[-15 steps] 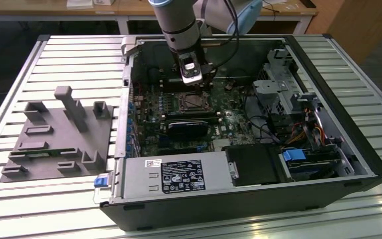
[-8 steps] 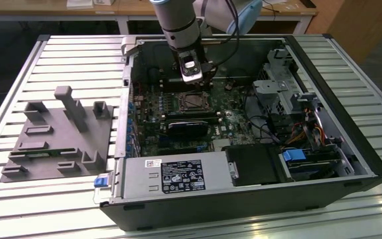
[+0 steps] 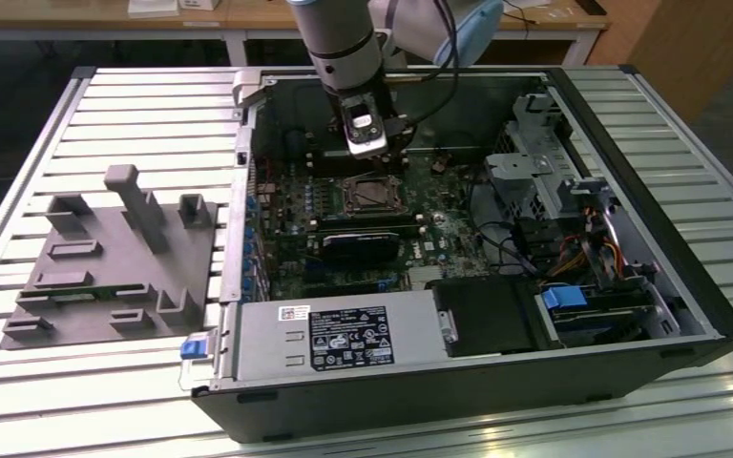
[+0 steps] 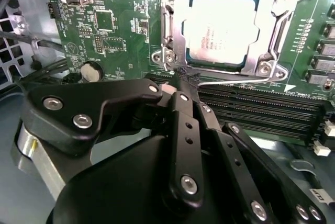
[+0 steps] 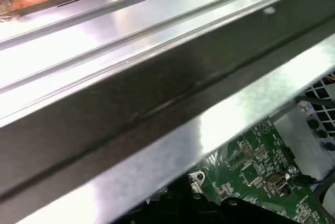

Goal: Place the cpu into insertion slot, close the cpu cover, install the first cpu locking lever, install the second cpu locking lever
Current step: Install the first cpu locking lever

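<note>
Second wrist view: tool [image 4: 183, 77] pinched narrow, hiding lever [image 4: 235, 82] end beside covered cpu [image 4: 222, 30].

Open computer case [image 3: 469, 396], grey fixture [image 3: 99, 277], slatted table [image 3: 73, 401]

Overhead light; hard glare on silvery-grey square cpu [image 4: 220, 30] and pale slatted metal table [image 3: 125, 105]; black computer case [image 3: 469, 386] interior dim.
</note>
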Action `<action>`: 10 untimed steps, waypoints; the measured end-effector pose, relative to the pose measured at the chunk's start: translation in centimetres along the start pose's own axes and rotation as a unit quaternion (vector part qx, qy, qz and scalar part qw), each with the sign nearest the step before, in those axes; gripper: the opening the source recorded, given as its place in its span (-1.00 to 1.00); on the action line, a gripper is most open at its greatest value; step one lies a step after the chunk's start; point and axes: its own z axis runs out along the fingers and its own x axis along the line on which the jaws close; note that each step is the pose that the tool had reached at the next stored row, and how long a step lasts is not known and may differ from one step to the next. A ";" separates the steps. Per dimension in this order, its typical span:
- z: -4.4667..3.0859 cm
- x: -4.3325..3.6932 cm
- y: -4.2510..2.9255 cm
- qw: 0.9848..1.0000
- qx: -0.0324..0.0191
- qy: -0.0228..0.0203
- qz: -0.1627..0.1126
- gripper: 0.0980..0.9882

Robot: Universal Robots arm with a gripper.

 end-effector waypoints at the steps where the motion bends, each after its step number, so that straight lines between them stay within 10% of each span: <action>1: -0.02 0.08 0.00 1.000 0.000 0.000 0.000 -0.99; 10: 0.08 0.56 -0.02 1.000 -0.002 -0.003 0.000 -0.99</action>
